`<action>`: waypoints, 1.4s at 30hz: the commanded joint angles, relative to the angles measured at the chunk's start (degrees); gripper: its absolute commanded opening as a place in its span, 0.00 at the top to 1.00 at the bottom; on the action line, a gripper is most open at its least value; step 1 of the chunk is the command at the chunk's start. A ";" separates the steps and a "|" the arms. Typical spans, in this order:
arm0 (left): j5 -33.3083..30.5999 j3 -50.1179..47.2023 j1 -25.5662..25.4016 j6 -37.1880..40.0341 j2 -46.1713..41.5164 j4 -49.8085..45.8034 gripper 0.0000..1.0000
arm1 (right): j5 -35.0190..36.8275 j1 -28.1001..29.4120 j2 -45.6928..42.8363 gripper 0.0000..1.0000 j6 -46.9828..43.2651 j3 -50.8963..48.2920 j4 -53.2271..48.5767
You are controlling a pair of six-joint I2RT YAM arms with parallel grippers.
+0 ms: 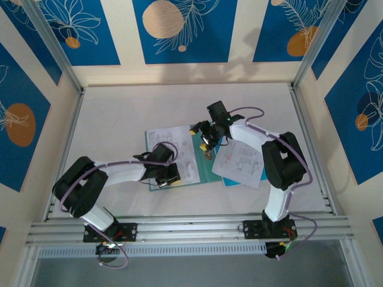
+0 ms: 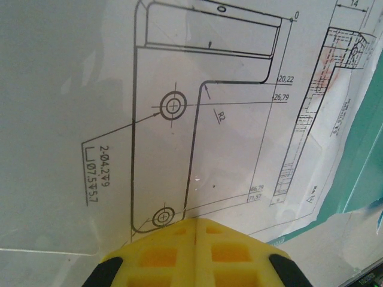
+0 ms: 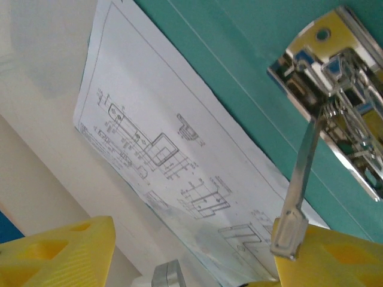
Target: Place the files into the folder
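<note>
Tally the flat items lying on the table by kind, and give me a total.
White printed sheets: 2 (left sheet on the folder, right sheet beside it)
Teal folder: 1
Blue sheet, edge showing under the right sheet: 1
Total: 4

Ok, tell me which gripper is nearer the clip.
Right. The right gripper is at the clip, by its lever; the left gripper is over a sheet further left.
</note>
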 commanded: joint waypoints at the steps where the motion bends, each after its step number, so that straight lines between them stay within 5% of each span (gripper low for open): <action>1: -1.91 -0.95 -0.16 1.21 2.09 -6.48 1.00 | -1.27 -0.61 2.20 0.30 -0.07 3.15 -1.70; 29: -1.68 -0.85 -0.03 2.05 1.94 -7.66 1.00 | -1.54 -3.81 13.95 0.36 -5.24 14.84 -4.06; 42: -2.64 0.59 1.61 4.86 1.68 -10.61 1.00 | 3.80 -4.97 3.05 0.36 -12.82 17.75 -6.96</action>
